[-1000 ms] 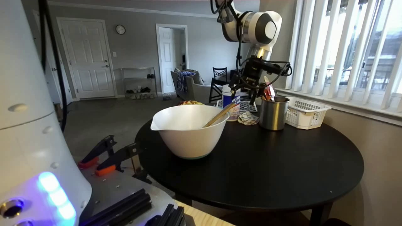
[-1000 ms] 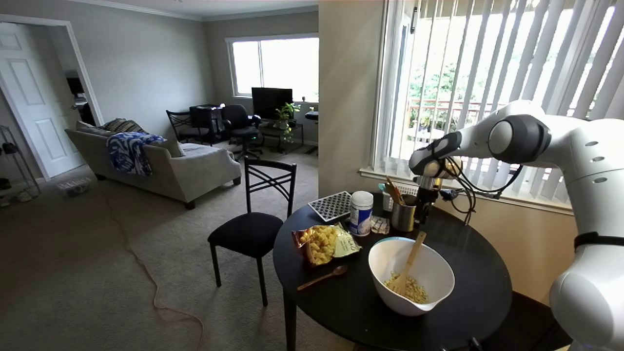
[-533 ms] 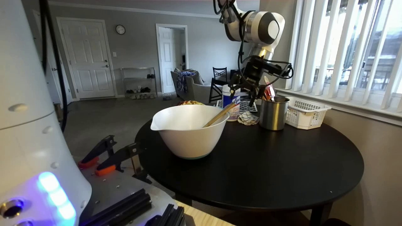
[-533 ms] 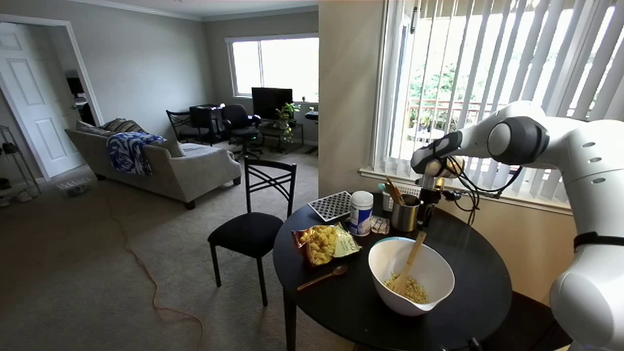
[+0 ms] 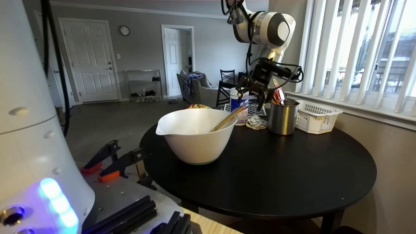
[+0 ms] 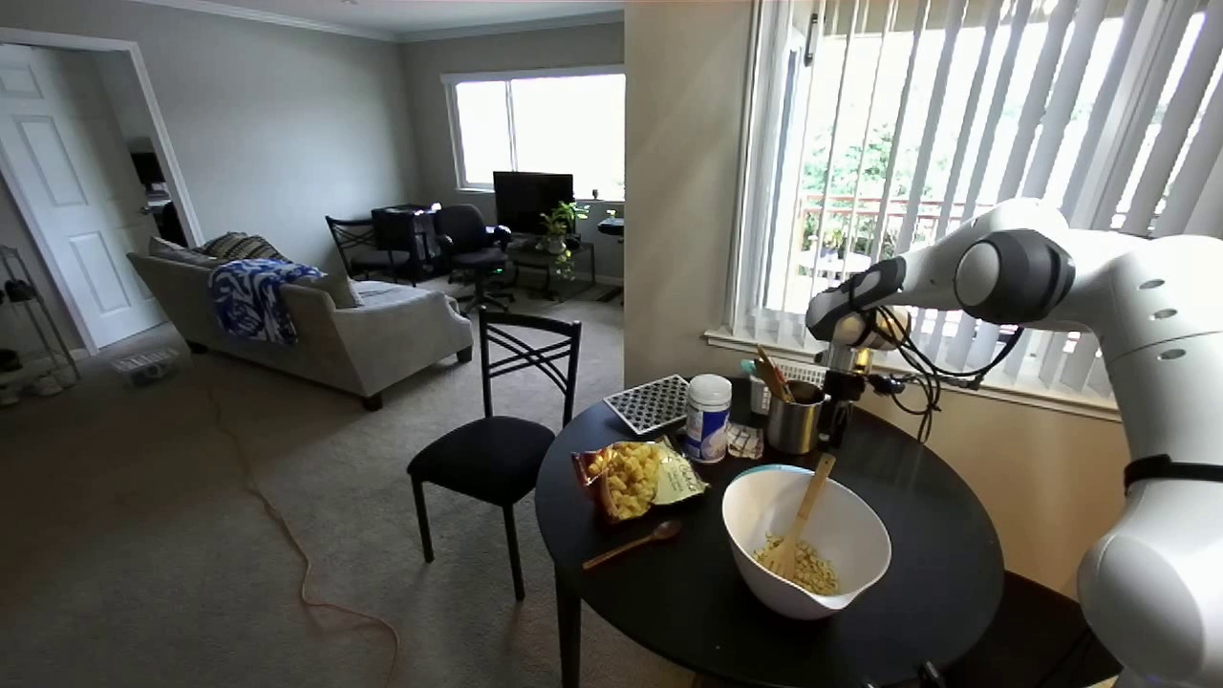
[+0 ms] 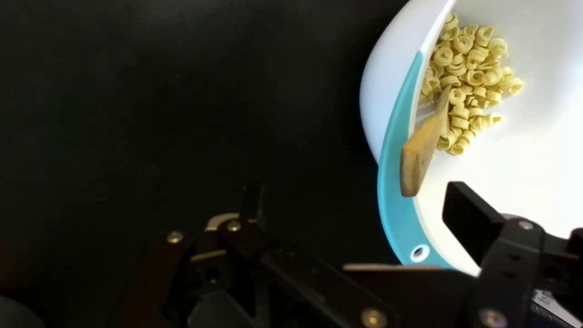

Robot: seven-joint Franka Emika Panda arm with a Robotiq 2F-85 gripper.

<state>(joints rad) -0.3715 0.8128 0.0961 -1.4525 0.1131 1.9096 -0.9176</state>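
My gripper (image 5: 250,101) is open and holds nothing. Its two black fingers stand wide apart in the wrist view (image 7: 362,207). In an exterior view it hangs beside the metal pot (image 6: 791,427), above the black round table. The white mixing bowl (image 5: 198,143) stands nearby; its teal rim shows in the wrist view (image 7: 395,200), where one finger overlaps the bowl and the other is over dark table. A wooden spatula (image 7: 421,150) leans in the bowl with its handle end at the rim and its head in yellow curled pasta (image 7: 473,82). I see no contact.
The pot holds several utensils. Behind it is a white basket (image 5: 320,118). A wipes canister (image 6: 708,420), a checked cloth (image 6: 744,440), a holed tray (image 6: 650,405), an open snack bag (image 6: 631,483) and a wooden spoon (image 6: 626,548) lie or stand on the table (image 5: 292,178).
The arm and gripper shift slightly to the right in both exterior views, mostly in the first half second, then stay almost still. The bowl, spatula and other objects have not moved.
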